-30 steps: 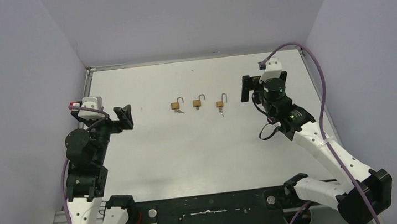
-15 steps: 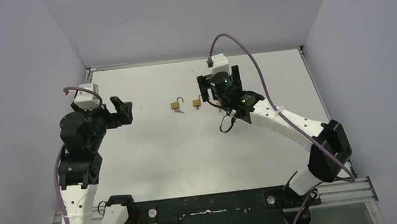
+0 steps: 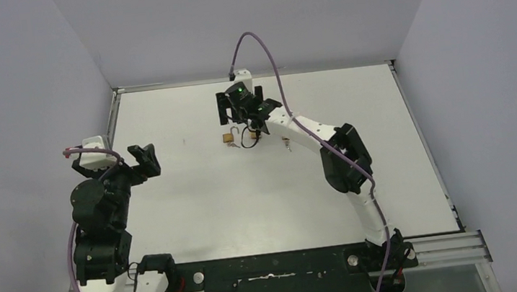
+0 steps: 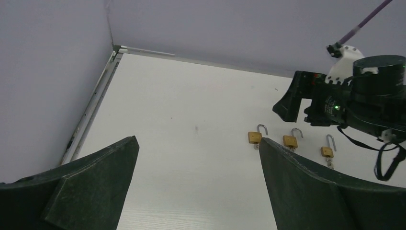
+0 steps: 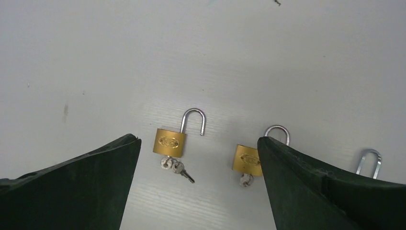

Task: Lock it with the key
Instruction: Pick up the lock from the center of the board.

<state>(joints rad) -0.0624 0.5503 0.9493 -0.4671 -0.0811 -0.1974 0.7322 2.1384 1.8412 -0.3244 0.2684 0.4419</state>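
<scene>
Three brass padlocks lie in a row on the white table, each with its shackle swung open. The left padlock has a small key in its bottom. The middle padlock has a key too. Only the shackle of the right padlock shows in the right wrist view. My right gripper hangs open above the left and middle padlocks, touching neither. My left gripper is open and empty, well left of the left padlock.
Grey walls close the table on the left, back and right. A metal rail runs along the left edge. The right arm stretches across the middle of the table, its purple cable arching above it.
The right arm has swung left along the row, from right of the padlocks to above the left and middle ones. The left arm has drawn back a little to the left. Both grippers stay open.
</scene>
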